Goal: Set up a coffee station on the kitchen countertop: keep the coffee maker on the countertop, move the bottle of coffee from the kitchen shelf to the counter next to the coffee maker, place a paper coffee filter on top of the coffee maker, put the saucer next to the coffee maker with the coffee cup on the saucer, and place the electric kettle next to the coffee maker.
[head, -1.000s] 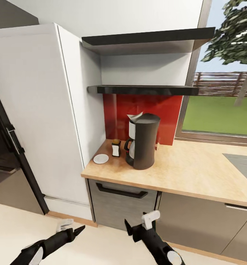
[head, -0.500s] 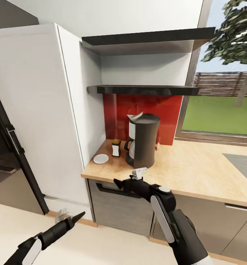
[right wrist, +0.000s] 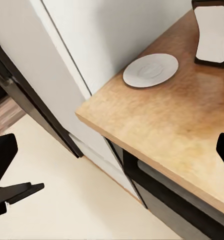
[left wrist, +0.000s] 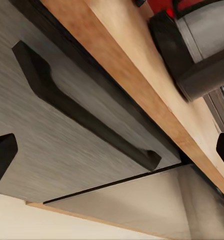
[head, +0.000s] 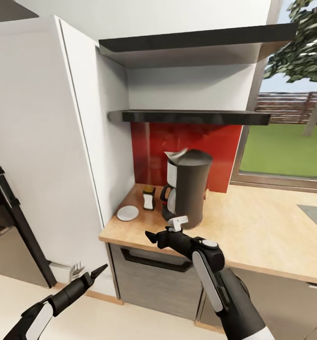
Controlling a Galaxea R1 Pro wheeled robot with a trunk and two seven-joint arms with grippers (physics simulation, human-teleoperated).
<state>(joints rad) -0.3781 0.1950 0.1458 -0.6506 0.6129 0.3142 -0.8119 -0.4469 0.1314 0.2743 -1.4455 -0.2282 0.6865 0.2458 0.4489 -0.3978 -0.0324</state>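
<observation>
done: coffee maker (head: 187, 189) on bench (head: 253, 226), paper coffee filter (head: 175, 155) on top, bottle of coffee (head: 149, 197) at its 9, saucer (head: 128, 213) at 8 | left: cup, kettle unseen | left gripper (head: 88, 275) and right gripper (head: 164, 231) jaws released, nothing held

1. Dark-grey coffee maker (head: 187, 189), white paper coffee filter (head: 176, 155) on top.
2. Light-wood kitchen countertop (head: 253, 231) (grain mottled) over grey, streaked cabinet fronts (left wrist: 52, 145).
3. White saucer (right wrist: 151, 70); red backsplash (head: 187, 141); glossy black kitchen shelf (head: 189, 116).
</observation>
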